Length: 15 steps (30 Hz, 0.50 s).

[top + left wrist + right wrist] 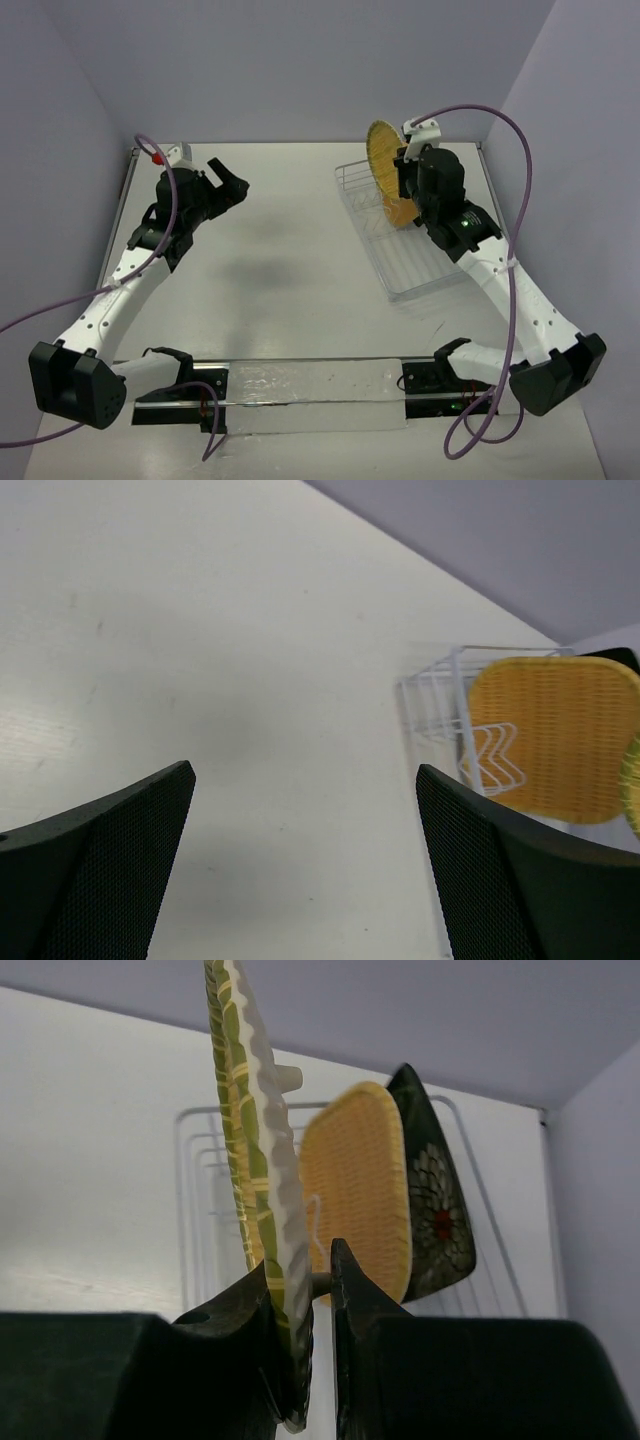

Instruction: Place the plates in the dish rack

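While right fingers (352, 1295) are clamping yellow-green plate (245, 1140) over dish rack (415, 265) at 2 o'clock, left fingers (120, 840) are gaping empty.

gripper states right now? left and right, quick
Left gripper: open, empty.
Right gripper: closed on the yellow-green plate.

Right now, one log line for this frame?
right fingers: shut on yellow-green plate, at dish rack | orange plate, black plate: racked | left fingers: open
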Available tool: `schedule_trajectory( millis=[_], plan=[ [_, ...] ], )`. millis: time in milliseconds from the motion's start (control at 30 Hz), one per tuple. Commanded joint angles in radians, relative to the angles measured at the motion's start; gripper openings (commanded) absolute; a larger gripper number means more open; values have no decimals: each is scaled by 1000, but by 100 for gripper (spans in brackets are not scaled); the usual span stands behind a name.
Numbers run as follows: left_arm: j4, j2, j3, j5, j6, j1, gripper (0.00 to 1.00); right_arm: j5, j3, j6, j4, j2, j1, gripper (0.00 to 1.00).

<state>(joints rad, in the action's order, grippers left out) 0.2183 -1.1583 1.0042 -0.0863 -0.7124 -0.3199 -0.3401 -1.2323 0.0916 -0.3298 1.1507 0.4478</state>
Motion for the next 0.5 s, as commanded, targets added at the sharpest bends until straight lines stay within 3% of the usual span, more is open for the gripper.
schedule_trajectory(
  millis=[0, 200, 467],
  plan=[
    [46, 4, 18, -119, 10, 6, 99, -221, -52, 42, 11, 109, -13, 0],
    [52, 8, 7, -140, 10, 20, 99, -291, -99, 52, 0, 251, -17, 0],
    [48, 8, -5, -130, 15, 28, 99, -217, -131, 58, 0, 383, -36, 0]
  ],
)
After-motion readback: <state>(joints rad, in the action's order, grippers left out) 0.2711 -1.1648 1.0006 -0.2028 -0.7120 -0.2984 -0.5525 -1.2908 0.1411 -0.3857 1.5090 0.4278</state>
